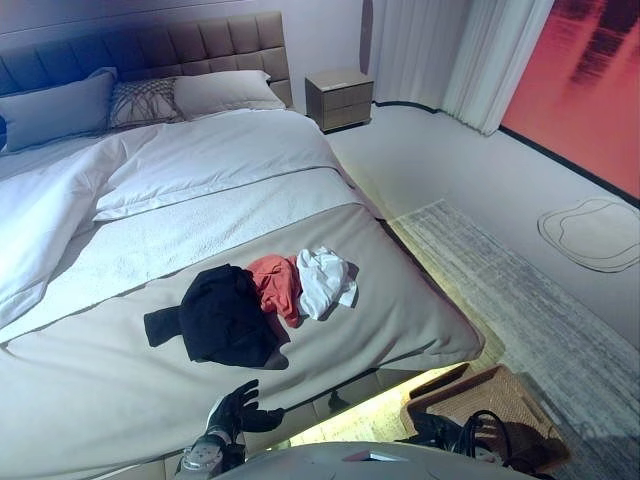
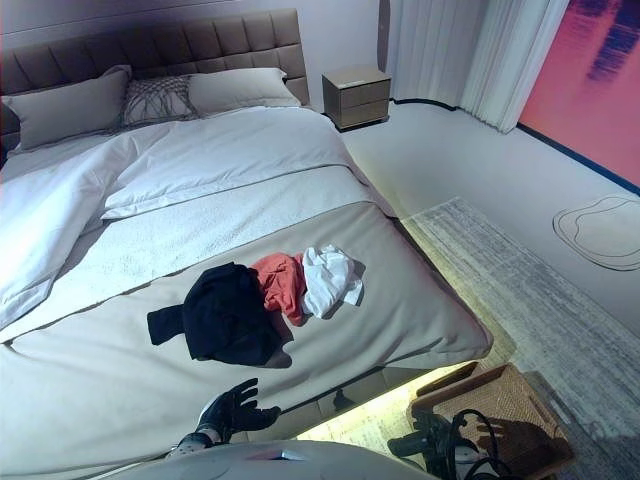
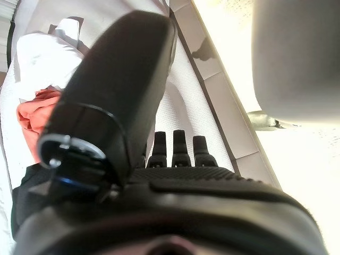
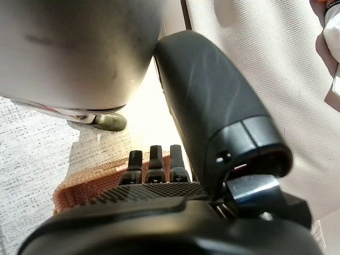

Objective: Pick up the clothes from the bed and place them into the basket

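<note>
A black garment (image 1: 225, 315), a red one (image 1: 275, 283) and a white one (image 1: 325, 280) lie together on the beige bed cover (image 1: 400, 300) near the foot of the bed. My left hand (image 1: 238, 408) is open and empty at the bed's foot edge, just in front of the black garment. In the left wrist view its fingers (image 3: 180, 149) are straight, with the red garment (image 3: 37, 114) past them. A brown woven basket (image 1: 505, 395) stands on the floor by the bed's near right corner. My right hand (image 2: 432, 440) hangs open and empty next to it, fingers (image 4: 151, 162) straight over the basket's rim (image 4: 90, 180).
A white duvet (image 1: 60, 200) and pillows (image 1: 215, 92) cover the head of the bed. A nightstand (image 1: 340, 98) stands at the far right of the headboard. A grey rug (image 1: 520, 290) lies along the bed's right side, with curtains (image 1: 440, 50) beyond.
</note>
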Robot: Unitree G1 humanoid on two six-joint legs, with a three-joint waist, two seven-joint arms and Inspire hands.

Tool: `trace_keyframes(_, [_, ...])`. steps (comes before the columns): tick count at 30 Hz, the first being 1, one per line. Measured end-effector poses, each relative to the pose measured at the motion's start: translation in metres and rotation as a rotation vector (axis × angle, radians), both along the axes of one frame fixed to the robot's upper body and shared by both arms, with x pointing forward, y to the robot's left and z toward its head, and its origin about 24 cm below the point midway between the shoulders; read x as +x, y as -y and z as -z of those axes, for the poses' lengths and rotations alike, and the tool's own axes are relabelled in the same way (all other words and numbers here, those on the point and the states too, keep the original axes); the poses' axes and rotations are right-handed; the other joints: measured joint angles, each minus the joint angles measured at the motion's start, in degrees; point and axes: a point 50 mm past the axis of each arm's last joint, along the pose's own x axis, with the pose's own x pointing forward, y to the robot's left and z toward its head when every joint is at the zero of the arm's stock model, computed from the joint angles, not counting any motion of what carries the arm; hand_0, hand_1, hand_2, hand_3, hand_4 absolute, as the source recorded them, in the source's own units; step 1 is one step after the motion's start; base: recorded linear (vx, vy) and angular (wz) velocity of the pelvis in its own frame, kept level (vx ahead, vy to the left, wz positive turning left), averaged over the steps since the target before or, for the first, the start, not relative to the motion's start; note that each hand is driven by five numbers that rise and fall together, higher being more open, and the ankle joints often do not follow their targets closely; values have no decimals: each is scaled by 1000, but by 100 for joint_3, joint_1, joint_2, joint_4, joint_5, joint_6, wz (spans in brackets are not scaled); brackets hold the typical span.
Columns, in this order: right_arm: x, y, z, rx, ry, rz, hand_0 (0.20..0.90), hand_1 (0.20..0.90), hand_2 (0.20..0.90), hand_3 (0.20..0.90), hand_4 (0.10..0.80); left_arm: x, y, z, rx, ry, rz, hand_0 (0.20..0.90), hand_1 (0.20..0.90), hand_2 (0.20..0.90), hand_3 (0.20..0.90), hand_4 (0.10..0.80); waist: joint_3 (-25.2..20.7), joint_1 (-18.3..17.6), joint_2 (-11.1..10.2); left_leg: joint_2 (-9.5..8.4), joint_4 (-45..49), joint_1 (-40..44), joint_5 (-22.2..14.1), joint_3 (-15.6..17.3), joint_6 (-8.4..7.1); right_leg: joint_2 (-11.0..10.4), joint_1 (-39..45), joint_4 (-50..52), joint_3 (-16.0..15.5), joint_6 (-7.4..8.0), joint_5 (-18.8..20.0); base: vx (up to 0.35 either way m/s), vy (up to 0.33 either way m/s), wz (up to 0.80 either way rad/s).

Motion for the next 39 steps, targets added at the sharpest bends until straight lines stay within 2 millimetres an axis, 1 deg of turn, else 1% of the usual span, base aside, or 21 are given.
trace_keyframes(9, [2,1,-1,-7,14,3,900,900,900,900,800,1,1,0,-13,2,9,900,900,900,900,800,17,5,11,0,0,-2,1,-1,1,0,1,0,-2,0,0,0,0,0])
trace_keyframes(13, [8,2,-3,-57,60,9,900,900,900,900,800,1,1,0,-21,4,15,900,900,900,900,800,44,8,34,-1,1,7,2,-4,2,1,8,0,-18,1,1,0,0,0])
trace_keyframes(17, [30,0,-11,-97,173,-45,900,900,900,900,800,3,2,-1,-21,7,30,900,900,900,900,800,92,16,65,0,0,0,2,-15,3,4,13,0,-35,2,2,0,0,0])
trace_keyframes(19, [47,-4,-19,-122,257,-99,900,900,900,900,800,4,3,-1,-18,11,38,900,900,900,900,800,106,22,67,0,0,-6,5,-35,4,5,16,0,-68,2,2,-32,-22,6])
trace_keyframes(21, [71,-8,-32,-161,371,-183,900,900,900,900,800,7,3,-3,-11,27,62,900,900,900,900,800,120,34,57,-4,1,-12,8,-89,8,8,28,-1,-111,1,1,-32,-28,10])
trace_keyframes(22, [78,-9,-37,-174,400,-208,900,900,900,900,800,8,3,-4,-8,38,76,900,900,900,900,800,127,45,57,-6,0,-23,10,-98,10,10,29,-1,-121,1,1,-20,-24,7])
trace_keyframes(23, [95,-11,-50,-205,485,-278,900,900,900,900,800,14,4,-8,3,75,117,900,900,900,900,800,187,63,56,-9,1,-29,18,-106,22,9,19,-2,-124,2,2,-6,-20,5])
trace_keyframes(24, [108,-11,-62,-231,555,-313,900,900,900,900,800,20,4,-12,10,106,146,900,900,900,900,800,232,101,51,-11,1,-28,37,-118,48,10,28,-1,-134,11,8,4,-18,6])
trace_keyframes(27, [149,-5,-105,-350,745,-437,900,900,900,900,800,37,3,-23,53,191,215,900,900,900,900,800,287,217,28,-32,1,-17,64,-170,79,4,77,-1,-170,29,14,37,-5,10])
trace_keyframes(29, [174,1,-130,-433,822,-482,900,900,900,900,800,44,-2,-30,94,229,255,900,900,900,900,800,302,258,13,-49,1,-15,80,-220,87,-6,104,-1,-234,53,-2,54,1,14])
trace_keyframes(32, [211,13,-173,-594,921,-522,900,900,900,900,800,56,-14,-42,165,293,291,900,900,900,900,800,364,358,-4,-65,25,-78,176,-316,37,-6,104,28,-340,61,-6,10,25,16])
trace_keyframes(33, [218,15,-183,-632,944,-530,900,900,900,900,800,59,-16,-45,181,307,293,900,900,900,900,800,404,354,-9,-68,28,-98,188,-350,37,-7,97,27,-382,61,-6,-79,40,27])
trace_keyframes(35, [238,17,-210,-704,1000,-528,900,900,900,900,800,69,-20,-53,236,347,306,900,900,900,900,800,574,388,25,-87,35,-185,311,-485,-11,-3,78,30,-486,56,-2,-167,63,31])
trace_keyframes(36, [246,18,-223,-739,1022,-526,900,900,900,900,800,75,-21,-58,266,368,327,900,900,900,900,800,636,421,49,-91,37,-290,377,-573,-74,-3,-12,32,-586,61,-7,-222,77,34])
trace_keyframes(37, [255,21,-238,-774,1046,-517,900,900,900,900,800,83,-20,-65,297,407,354,900,900,900,900,800,697,476,113,-85,41,-468,422,-641,-102,10,-158,53,-638,62,-7,-232,78,35])
trace_keyframes(38, [263,24,-255,-813,1072,-508,900,900,900,900,800,95,-18,-74,327,460,381,900,900,900,900,800,840,560,195,-94,158,-686,506,-724,-179,11,-332,164,-730,61,-6,-222,70,38])
trace_keyframes(39, [273,29,-276,-879,1092,-503,900,900,900,900,800,111,-13,-88,351,540,404,900,900,900,900,800,1065,615,289,-117,361,-974,581,-805,-290,0,-539,321,-801,38,-22,-153,50,30])
